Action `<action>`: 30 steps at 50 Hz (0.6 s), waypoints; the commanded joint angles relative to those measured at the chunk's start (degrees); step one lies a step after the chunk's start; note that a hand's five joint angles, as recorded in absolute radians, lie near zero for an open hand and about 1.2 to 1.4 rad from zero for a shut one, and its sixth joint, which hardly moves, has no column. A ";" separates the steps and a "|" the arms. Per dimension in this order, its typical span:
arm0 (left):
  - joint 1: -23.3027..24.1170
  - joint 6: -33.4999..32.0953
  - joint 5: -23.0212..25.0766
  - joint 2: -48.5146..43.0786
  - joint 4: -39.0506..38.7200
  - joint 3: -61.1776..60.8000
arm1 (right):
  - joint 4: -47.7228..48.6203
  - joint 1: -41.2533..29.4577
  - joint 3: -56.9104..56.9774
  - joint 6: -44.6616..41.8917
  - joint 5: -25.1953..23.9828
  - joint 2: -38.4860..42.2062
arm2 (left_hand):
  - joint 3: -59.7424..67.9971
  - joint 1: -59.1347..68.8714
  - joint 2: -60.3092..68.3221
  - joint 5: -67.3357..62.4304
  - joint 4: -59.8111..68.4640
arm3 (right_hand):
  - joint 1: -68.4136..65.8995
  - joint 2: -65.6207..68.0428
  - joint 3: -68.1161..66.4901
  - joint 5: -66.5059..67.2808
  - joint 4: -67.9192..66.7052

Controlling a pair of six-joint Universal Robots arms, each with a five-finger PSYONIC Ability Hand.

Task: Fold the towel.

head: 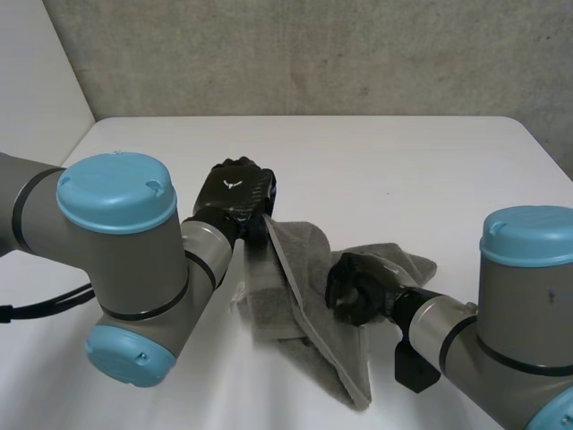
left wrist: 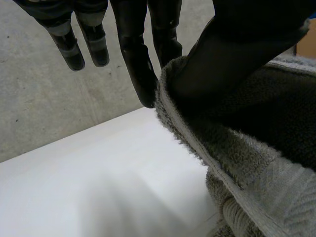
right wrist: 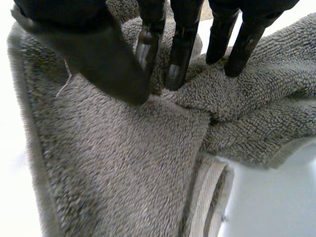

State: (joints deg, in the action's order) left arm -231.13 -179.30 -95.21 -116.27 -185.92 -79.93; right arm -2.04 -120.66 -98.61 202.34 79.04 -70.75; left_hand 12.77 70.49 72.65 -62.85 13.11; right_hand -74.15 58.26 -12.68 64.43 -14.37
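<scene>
Pinched towel (head: pixel 304 287) corner partly behind left hand (head: pixel 235 190)

Crumpled grey towel (head: pixel 300 287) on white table (head: pixel 403 170)

Towel (head: pixel 309 313) on table (head: pixel 403 170) — right robot hand (head: pixel 356 287) on its middle.

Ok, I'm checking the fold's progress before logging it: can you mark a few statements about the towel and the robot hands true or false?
1. The left robot hand pinches the towel at its edge. True.
2. The towel lies flat and fully spread. False: it is bunched, with one edge lifted off the table.
3. The right robot hand is on the towel's middle part. True.
4. The towel is white. False: it is grey; the table is white.
</scene>
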 commanded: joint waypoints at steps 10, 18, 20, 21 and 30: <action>-6.35 0.26 4.24 5.62 0.11 -1.55 | 3.00 3.76 5.62 -1.60 -3.10 -4.75 | -2.77 6.17 4.01 -3.81 -3.11 | -5.85 21.74 2.68 5.57 4.37; -7.49 0.97 4.24 7.91 -0.15 -0.05 | 3.18 8.33 17.13 -16.00 -2.84 -4.84 | -2.77 5.66 3.50 -3.30 -3.11 | -5.85 21.74 2.68 5.57 4.37; -10.72 1.49 4.16 9.83 -0.41 -0.92 | 3.18 8.25 17.48 -16.97 -3.01 -4.57 | -2.77 5.50 3.34 -3.13 -3.11 | -5.85 21.74 2.68 5.57 4.37; -10.74 1.49 4.16 9.84 -0.41 -0.93 | 3.18 8.25 17.49 -16.98 -3.01 -4.57 | -2.77 5.50 3.34 -3.13 -3.11 | -5.85 21.74 2.68 5.57 4.37; -17.32 1.93 4.51 11.33 -2.34 -4.26 | -2.27 8.07 13.00 -24.10 -6.00 -2.20 | -2.77 4.83 2.67 -2.46 -3.11 | 64.15 -48.26 2.68 -64.43 4.37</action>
State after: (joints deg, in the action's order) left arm -244.76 -177.35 -90.93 -105.43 -187.28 -82.06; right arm -0.78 -112.25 -81.95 183.19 74.77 -73.94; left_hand 12.78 71.15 73.27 -63.83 13.11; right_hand -54.97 54.10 -12.68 45.10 -14.37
